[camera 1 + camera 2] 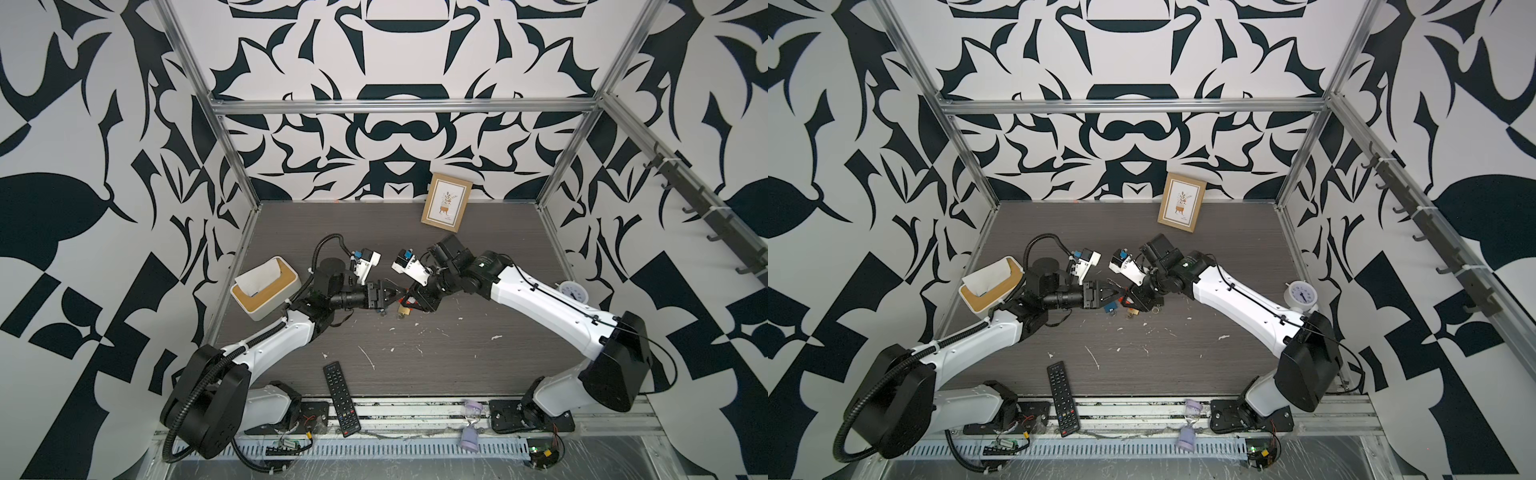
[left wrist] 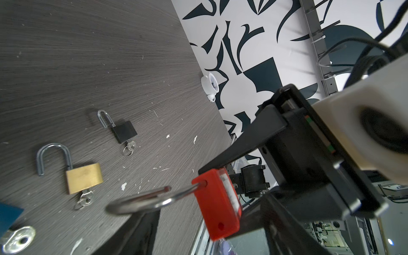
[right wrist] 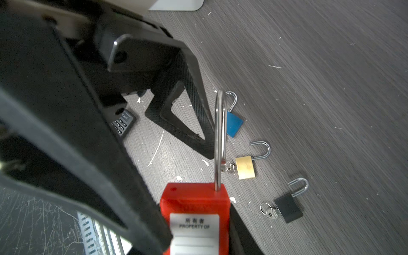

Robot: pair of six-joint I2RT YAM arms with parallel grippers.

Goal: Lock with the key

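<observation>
Right hand (image 1: 410, 301) grips red padlock (image 3: 194, 212), shackle (image 3: 220, 136) swung open; left hand (image 1: 392, 297) open beside shackle, mid-counter (image 1: 457, 353).

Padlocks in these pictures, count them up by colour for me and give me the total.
red padlock: 1
gold padlock: 1
black padlock: 1
blue padlock: 1
Total: 4
</observation>
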